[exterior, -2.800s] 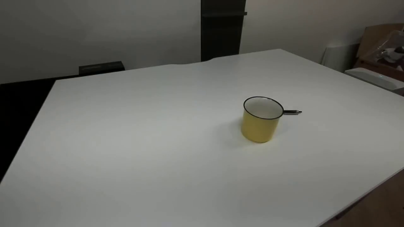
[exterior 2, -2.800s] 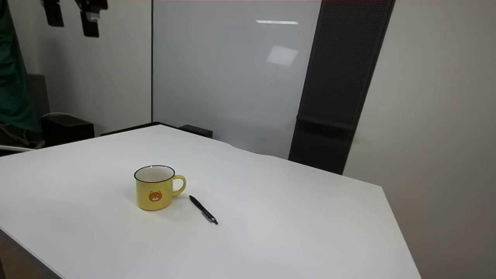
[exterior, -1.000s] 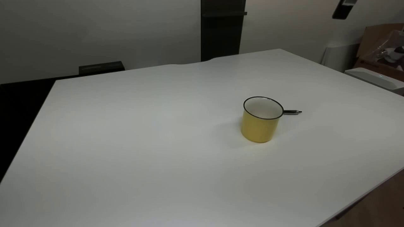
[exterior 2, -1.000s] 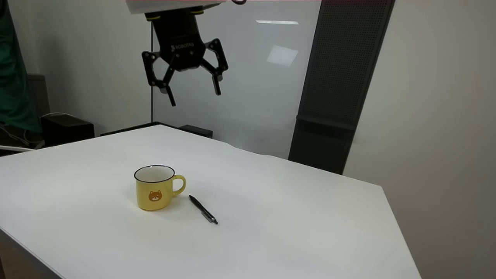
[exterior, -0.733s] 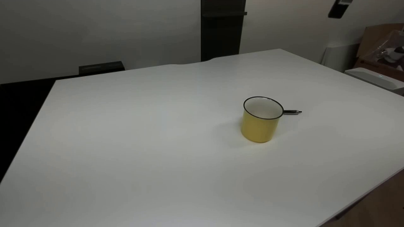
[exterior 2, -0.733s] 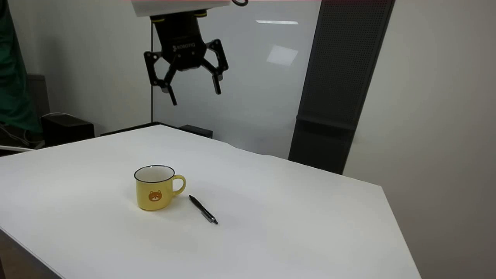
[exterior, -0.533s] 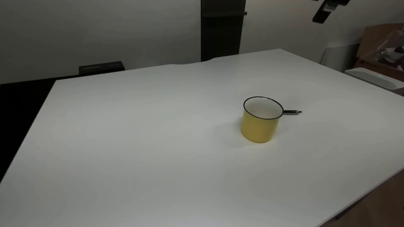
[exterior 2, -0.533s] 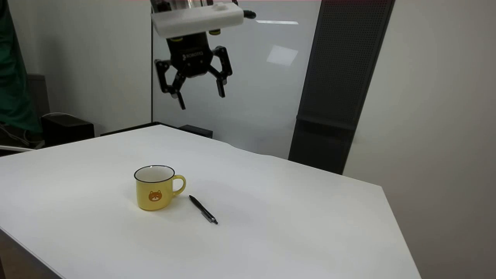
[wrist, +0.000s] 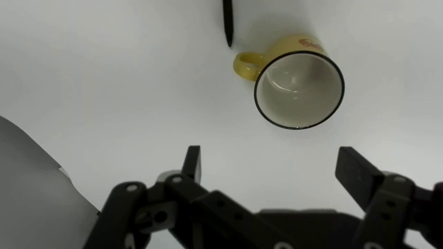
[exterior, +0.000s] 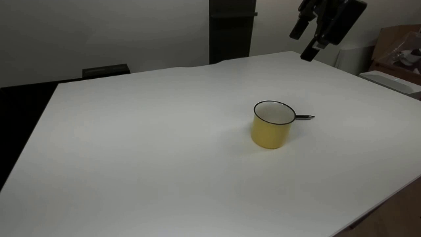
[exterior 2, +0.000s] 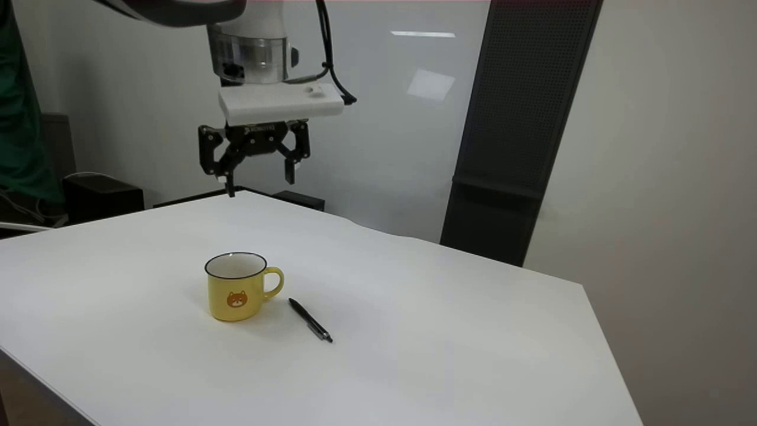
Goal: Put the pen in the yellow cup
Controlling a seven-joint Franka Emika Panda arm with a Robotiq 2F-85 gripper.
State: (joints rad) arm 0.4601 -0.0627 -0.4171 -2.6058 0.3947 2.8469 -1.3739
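Note:
The yellow cup stands upright on the white table in both exterior views [exterior: 269, 135] [exterior 2: 220, 303]. It has a thin dark rim, a pale inside, a handle and an orange animal face, and it shows in the wrist view [wrist: 285, 46]. The black pen [exterior 2: 310, 320] lies flat on the table beside the handle, apart from the cup. In an exterior view the cup partly hides the pen [exterior: 304, 117]. In the wrist view the pen [wrist: 228, 22] is cut off at the top edge. My gripper [exterior 2: 260, 186] [exterior: 301, 47] [wrist: 270, 155] is open and empty, well above the table.
The white table [exterior 2: 449, 331] [exterior: 148, 148] has a wavy far edge with a wall behind it. A dark panel [exterior 2: 526, 130] stands against the wall. A cardboard box with bagged items [exterior: 398, 56] is beyond the table's right side in an exterior view.
My gripper has come into view from above and moved down toward the table, staying open. Over the last half second it has dropped further and levelled. The cup and pen have not moved.

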